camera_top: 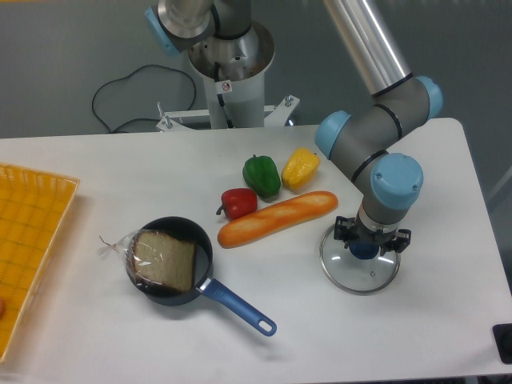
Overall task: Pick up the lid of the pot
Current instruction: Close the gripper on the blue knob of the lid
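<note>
My gripper [365,240] points down over the right side of the table, its fingers drawn in on both sides of the dark blue knob [366,251] and shut on it. The pot lid [354,277] is a round clear glass disc with a thin rim, lying flat on the table below the gripper. The fingers and wrist hide part of the lid's far side.
Left of the lid lies a long orange-brown bread-like stick [276,218]. Behind it are a red pepper [238,203], a green pepper [262,176] and a yellow one [301,169]. A black pan [202,264] holding a bagged brown item has its blue handle [240,307] toward the front.
</note>
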